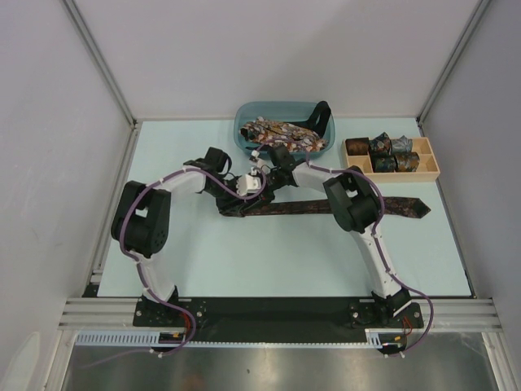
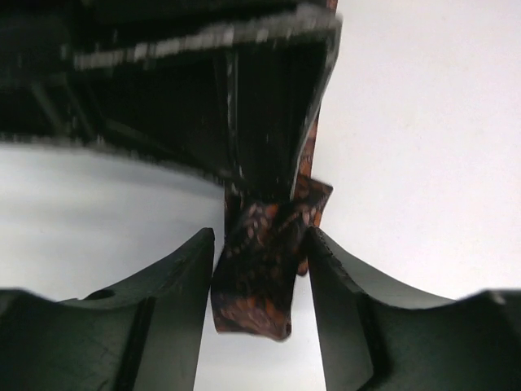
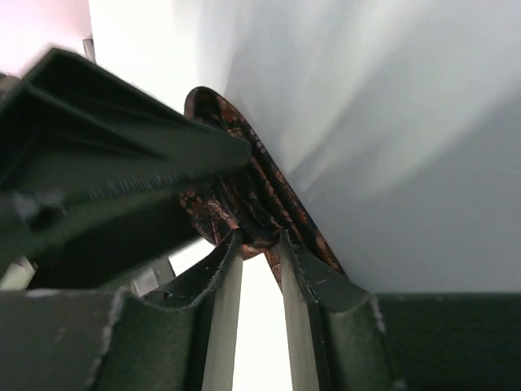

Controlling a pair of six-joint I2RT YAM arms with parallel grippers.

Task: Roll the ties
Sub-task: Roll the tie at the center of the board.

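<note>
A long dark brown tie (image 1: 326,206) with a small orange print lies across the middle of the table, its pointed wide end at the right. Both grippers meet over its left end. My left gripper (image 1: 254,184) is half open around a folded bunch of the tie (image 2: 260,277), which fills the space between its fingers (image 2: 260,244). My right gripper (image 1: 273,174) pinches the same tie (image 3: 281,191) at its fingertips (image 3: 260,238). Each wrist view shows the other gripper's dark body close above. How much of the tie is coiled is hidden by the grippers.
A blue tub (image 1: 281,104) at the back holds several loose patterned ties (image 1: 281,132). A wooden divided tray (image 1: 431,171) at the back right holds several rolled ties (image 1: 380,147). White walls enclose the table on three sides.
</note>
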